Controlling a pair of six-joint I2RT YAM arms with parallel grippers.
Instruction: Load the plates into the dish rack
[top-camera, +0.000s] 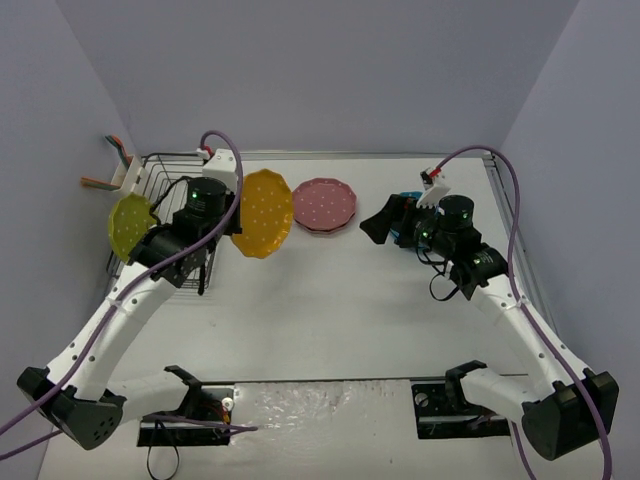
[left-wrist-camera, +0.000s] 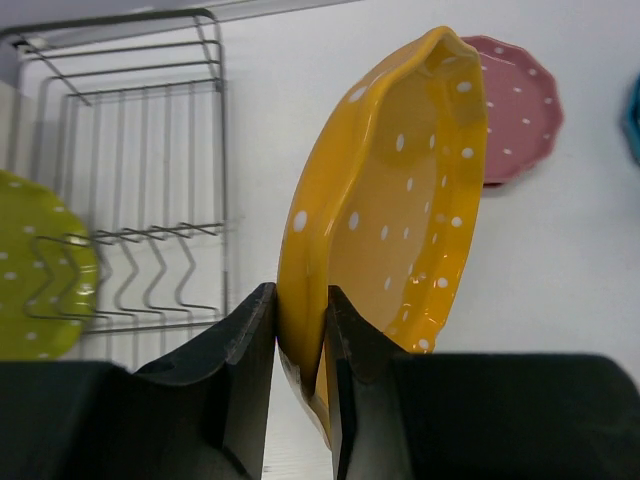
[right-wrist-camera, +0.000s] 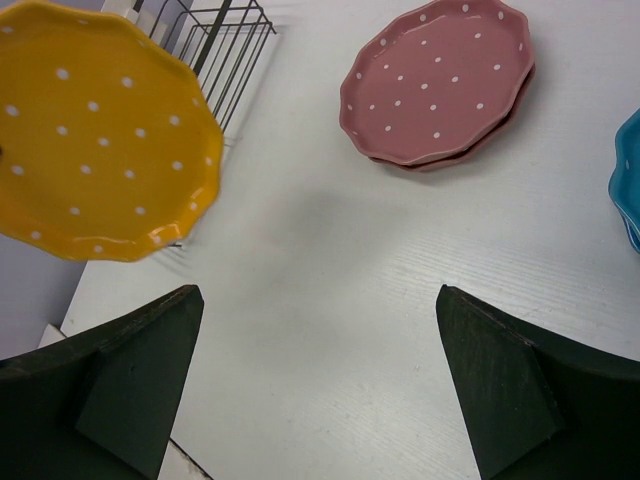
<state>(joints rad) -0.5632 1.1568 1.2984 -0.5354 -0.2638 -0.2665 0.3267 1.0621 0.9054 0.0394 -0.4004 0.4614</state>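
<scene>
My left gripper (left-wrist-camera: 300, 300) is shut on the lower rim of an orange-yellow dotted plate (left-wrist-camera: 400, 200), which it holds on edge just right of the dish rack (left-wrist-camera: 150, 150). From above, that plate (top-camera: 262, 212) hangs in the air between the wire rack (top-camera: 165, 170) and two stacked pink plates (top-camera: 324, 205). A lime-yellow plate (top-camera: 132, 225) stands upright in the rack's left end. My right gripper (right-wrist-camera: 315, 290) is wide open over bare table, with nothing between its fingers. A turquoise plate (right-wrist-camera: 628, 185) shows at the right edge, mostly hidden under the right gripper (top-camera: 385, 222).
A white caddy (top-camera: 125, 175) holding utensils hangs on the rack's far left corner. Grey walls close the table on three sides. Purple cables loop over both arms.
</scene>
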